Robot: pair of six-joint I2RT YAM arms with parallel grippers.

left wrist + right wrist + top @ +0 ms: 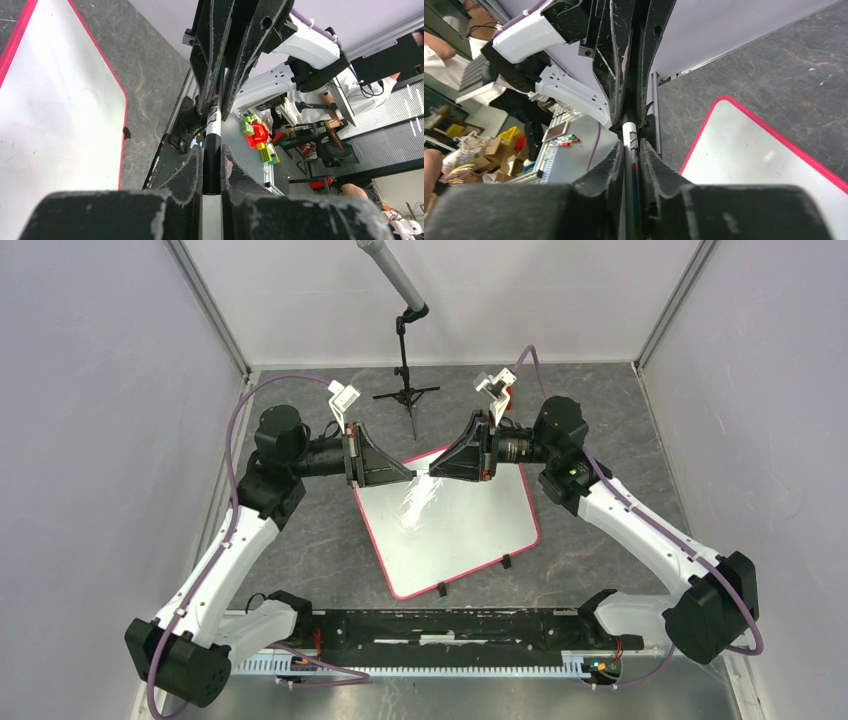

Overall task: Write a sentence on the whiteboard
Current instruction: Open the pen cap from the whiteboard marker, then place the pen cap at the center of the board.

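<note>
Mostly hidden marker btwn L gripper, R gripper, over whiteboard edge.

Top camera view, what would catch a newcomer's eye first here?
The left gripper and right gripper meet nose to nose over the far edge of the whiteboard, both clamped on one marker between them. The pink-rimmed board lies askew on the dark table, with no writing I can make out. A black tripod stands at the far edge.
</note>
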